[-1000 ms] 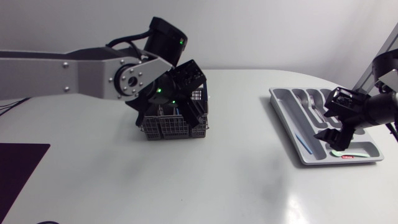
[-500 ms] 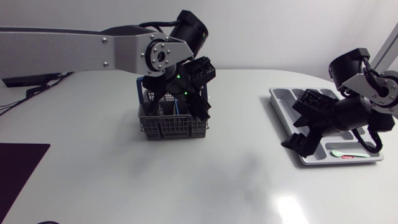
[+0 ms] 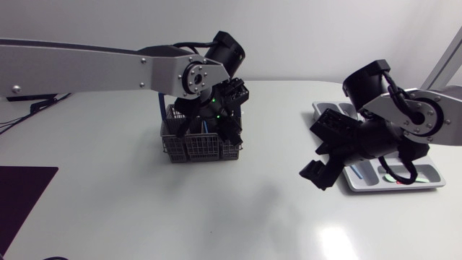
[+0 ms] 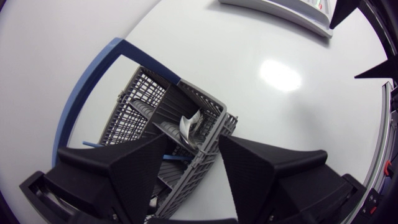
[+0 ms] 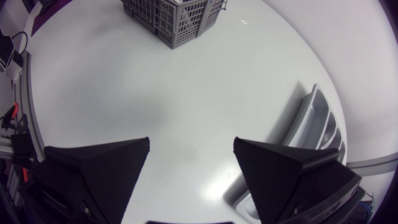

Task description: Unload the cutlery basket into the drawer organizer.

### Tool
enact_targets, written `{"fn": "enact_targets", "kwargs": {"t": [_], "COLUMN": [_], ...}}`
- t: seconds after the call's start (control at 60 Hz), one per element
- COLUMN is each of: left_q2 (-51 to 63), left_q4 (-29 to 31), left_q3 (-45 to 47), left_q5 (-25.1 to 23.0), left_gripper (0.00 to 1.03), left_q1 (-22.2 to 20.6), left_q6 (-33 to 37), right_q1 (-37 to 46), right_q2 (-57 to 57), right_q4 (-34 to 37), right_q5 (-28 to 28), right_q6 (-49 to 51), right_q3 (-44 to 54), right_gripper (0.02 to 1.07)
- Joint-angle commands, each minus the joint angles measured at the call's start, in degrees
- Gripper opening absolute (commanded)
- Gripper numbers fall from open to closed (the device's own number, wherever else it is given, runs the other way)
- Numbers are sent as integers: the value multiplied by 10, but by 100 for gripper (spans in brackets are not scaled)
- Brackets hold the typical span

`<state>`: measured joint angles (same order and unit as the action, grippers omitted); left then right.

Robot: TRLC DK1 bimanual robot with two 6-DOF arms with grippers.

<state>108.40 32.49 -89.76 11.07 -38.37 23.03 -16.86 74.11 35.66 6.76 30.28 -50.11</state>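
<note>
Now right hand [image 5: 191, 142] has left organizer [image 5: 311, 118].

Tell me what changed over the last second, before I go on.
The right pincer, open and empty, swung off the drawer organizer toward the cutlery basket. The left pincer sank slightly and hangs open above that basket. Basket and organizer stayed put.

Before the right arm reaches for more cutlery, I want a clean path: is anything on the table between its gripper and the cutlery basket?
Nothing visible does: only bare white table lies between the right gripper and the cutlery basket. The left gripper, open, hangs over the basket itself, though.
</note>
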Motion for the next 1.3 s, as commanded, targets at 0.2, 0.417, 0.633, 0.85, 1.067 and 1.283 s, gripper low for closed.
{"fn": "enact_targets", "kwargs": {"t": [0.2,0.417,0.633,0.85,1.067,1.283], "left_q2": [38,59,79,84,73,30], "left_q4": [-38,-57,-59,-59,-51,-44], "left_q3": [-17,-23,-31,-41,-47,-24], "left_q5": [21,23,23,24,39,52], "left_gripper": [48,43,29,4,4,4], "left_q1": [16,21,16,10,0,-24], "left_q6": [-12,-12,-11,-4,23,106], "right_q1": [-30,-35,-40,-51,-51,-51], "right_q2": [-3,-12,-17,-23,-36,-52], "right_q4": [-5,-5,-6,-17,-24,-29], "right_q5": [-9,-9,-11,-27,-28,-25], "right_q6": [-41,-44,-44,-42,-37,-24], "right_q3": [19,29,34,51,70,89], "right_gripper": [99,99,99,99,99,99]}}
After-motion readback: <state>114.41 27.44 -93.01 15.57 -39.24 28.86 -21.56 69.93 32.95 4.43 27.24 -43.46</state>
